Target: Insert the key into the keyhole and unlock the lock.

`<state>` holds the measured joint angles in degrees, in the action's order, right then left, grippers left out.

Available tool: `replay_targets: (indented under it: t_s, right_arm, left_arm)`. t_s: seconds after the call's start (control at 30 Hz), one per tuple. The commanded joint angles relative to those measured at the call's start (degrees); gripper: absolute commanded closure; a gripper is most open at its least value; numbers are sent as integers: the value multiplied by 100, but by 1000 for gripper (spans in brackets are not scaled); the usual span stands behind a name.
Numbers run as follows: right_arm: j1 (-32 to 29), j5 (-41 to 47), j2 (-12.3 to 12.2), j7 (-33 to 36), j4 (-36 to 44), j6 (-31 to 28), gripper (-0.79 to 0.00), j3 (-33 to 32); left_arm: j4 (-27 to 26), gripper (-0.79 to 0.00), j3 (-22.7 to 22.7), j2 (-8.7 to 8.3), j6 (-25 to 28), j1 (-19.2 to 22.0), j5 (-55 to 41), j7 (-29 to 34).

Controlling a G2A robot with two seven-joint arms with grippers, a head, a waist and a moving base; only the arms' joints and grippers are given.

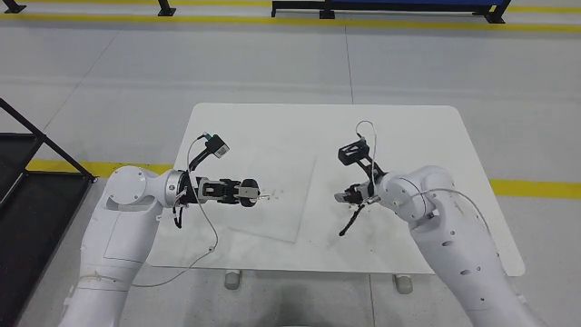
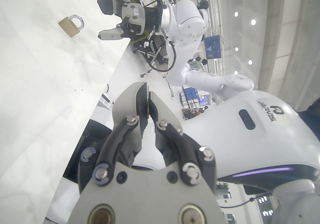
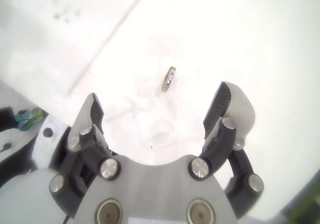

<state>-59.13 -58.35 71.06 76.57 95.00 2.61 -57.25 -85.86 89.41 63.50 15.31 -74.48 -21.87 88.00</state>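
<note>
Left hand (image 2: 146,88) pinches the thin key (image 2: 149,107) above the bench (image 2: 37,72). Right hand (image 3: 157,94) is spread, hovering near the lock (image 3: 168,79), which stands on the bench.

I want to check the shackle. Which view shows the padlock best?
The left wrist view: the padlock stands face-on, brass body and silver shackle plain. The right wrist view shows it edge-on; in the top view it is too small to tell.
</note>
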Motion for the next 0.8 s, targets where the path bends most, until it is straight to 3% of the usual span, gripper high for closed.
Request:
replay_targets:
  t_s: [0.0,0.3,0.77]
  right_arm:
    - [210,-192,50,92,-233,193,-785,216]
    - [834,-727,311,143,-1188,707,-785,995]
    - [1038,-319,515,128,-2009,587,-785,1203]
  left_arm:
    - [0,0,0,0,0,0,0,0]
    - [0,0,0,0,0,0,0,0]
    - [0,0,0,0,0,0,0,0]
